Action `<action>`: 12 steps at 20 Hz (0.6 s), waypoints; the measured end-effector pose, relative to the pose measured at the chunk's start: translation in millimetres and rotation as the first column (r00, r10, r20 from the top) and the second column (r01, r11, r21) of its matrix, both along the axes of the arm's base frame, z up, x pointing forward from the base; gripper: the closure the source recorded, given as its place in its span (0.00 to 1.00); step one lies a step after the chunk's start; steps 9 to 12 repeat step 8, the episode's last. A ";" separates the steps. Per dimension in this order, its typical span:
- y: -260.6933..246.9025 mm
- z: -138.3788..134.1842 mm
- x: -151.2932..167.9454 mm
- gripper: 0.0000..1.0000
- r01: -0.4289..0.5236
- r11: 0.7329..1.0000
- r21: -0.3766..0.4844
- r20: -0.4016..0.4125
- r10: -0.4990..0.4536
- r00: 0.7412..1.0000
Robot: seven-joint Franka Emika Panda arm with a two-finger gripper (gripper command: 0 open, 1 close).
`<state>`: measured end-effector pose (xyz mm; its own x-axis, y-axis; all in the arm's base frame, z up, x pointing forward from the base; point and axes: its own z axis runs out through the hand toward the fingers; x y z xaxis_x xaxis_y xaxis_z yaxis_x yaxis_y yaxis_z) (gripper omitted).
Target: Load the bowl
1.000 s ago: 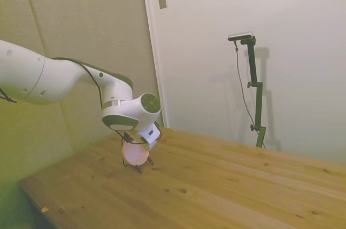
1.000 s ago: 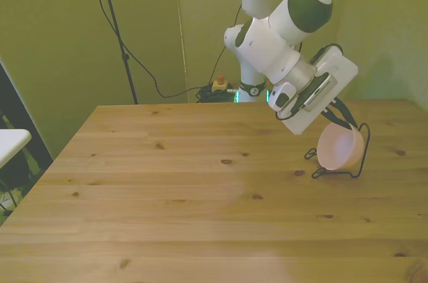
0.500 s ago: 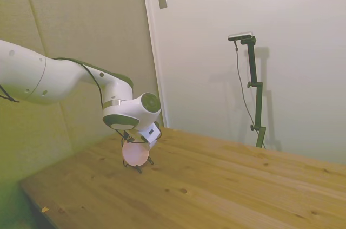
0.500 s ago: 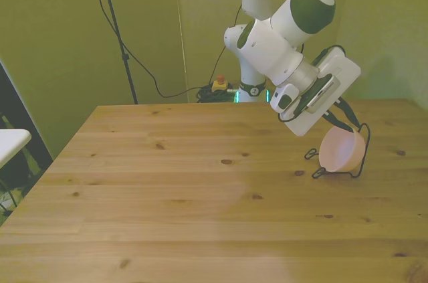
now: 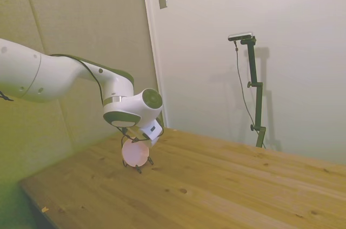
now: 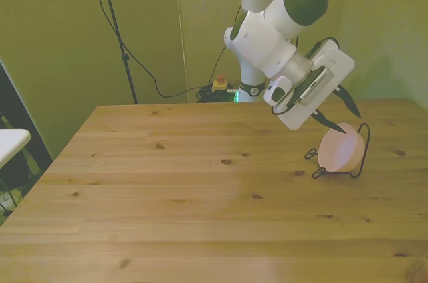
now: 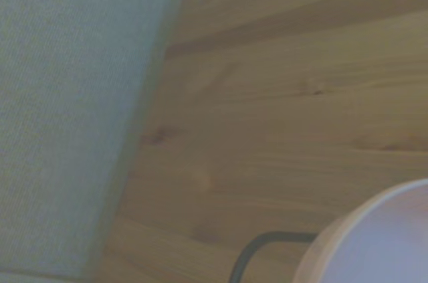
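The pale pink bowl (image 6: 340,152) stands on its edge in a thin black wire rack (image 6: 362,162) near the table's edge at the front view's right. Its hollow faces the front view's left. My gripper (image 6: 352,124) hangs just above the bowl's upper rim, open, with nothing between its dark fingers (image 6: 349,102). In the side view the bowl (image 5: 135,153) shows below the arm's white hand, with the rack's feet (image 5: 138,169) under it. The wrist view catches part of the bowl's rim (image 7: 374,243) and a bend of rack wire (image 7: 257,246).
The wooden table (image 6: 200,196) stretches wide toward the front view's left. A wall panel (image 7: 67,96) stands close behind the rack. A black stand with cables (image 6: 117,29) rises beyond the table's far left corner.
The gripper has lifted off the bowl's rim and its fingers have spread apart. The bowl stays leaning in the wire rack.
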<state>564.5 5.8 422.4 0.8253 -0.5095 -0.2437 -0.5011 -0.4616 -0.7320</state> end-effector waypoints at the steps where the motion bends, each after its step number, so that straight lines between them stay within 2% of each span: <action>1: -6.6 7.1 -2.2 0.00 0.009 1.000 -0.016 -0.004 -0.009 1.000; 4: -22.9 32.2 -10.3 0.00 0.064 0.993 -0.103 -0.022 -0.066 0.998; 8: -18.8 58.1 -32.0 0.00 0.166 0.955 -0.244 -0.017 -0.175 0.984; 12: -18.8 58.1 -32.0 0.00 0.166 0.955 -0.244 -0.017 -0.175 0.984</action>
